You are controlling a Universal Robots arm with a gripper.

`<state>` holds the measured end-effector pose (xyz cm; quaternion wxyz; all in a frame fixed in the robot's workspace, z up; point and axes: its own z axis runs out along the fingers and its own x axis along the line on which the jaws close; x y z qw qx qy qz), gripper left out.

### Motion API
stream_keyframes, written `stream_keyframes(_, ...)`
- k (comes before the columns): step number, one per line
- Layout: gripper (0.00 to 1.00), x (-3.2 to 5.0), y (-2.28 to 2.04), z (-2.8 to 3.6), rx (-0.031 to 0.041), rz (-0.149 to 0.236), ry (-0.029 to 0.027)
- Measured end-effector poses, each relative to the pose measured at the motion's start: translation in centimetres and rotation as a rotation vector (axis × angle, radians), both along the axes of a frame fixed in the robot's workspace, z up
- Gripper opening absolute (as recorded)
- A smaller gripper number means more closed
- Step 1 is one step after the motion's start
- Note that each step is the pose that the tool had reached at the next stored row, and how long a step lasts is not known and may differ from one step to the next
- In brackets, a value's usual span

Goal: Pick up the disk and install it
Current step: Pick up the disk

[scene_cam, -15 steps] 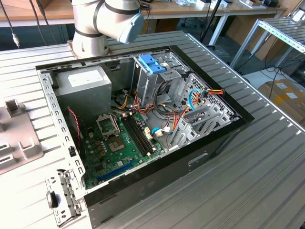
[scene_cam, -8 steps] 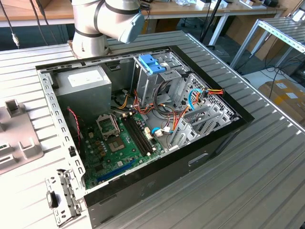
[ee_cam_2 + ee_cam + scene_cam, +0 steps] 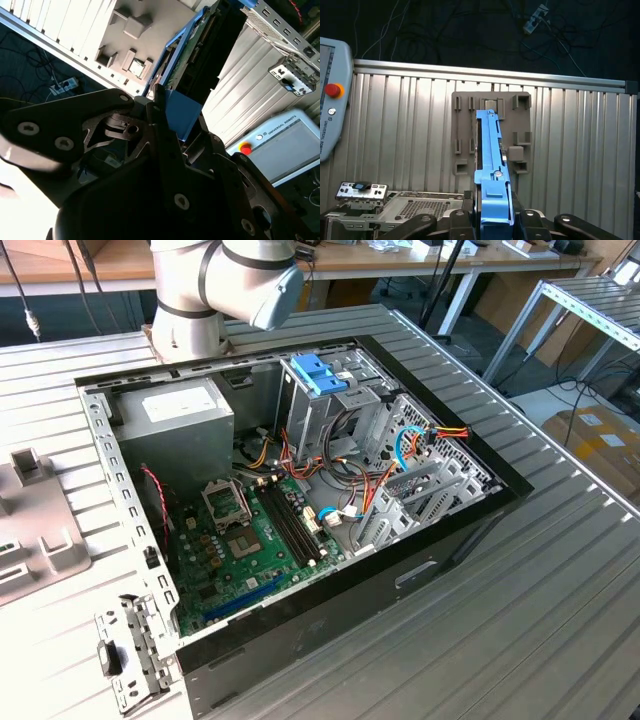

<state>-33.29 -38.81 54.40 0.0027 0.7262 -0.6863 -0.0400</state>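
fingers (image 3: 460, 223) of gripper (image 3: 492, 222) clenched on disk (image 3: 492, 165), blue tab end | disk edge-on, grey holder (image 3: 520, 135) beyond it | step: picked, not installed | judged need: rails squared to drive cage (image 3: 335, 390), exterior view's upper middle

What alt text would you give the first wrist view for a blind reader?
A black gripper clamps a flat dark disk in bright blue plastic rails, seen edge-on. Behind it lie a grey ribbed metal table and a grey plastic fixture plate with slots.
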Motion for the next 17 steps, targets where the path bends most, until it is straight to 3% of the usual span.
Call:
stream_keyframes(5, 0.37, 0.78, -0.27, -0.01, 0.0000, 0.000, 0.0001)
stream_keyframes(17, 0.37, 3.09, -1.36, -0.08, 0.0000, 0.000, 0.0020)
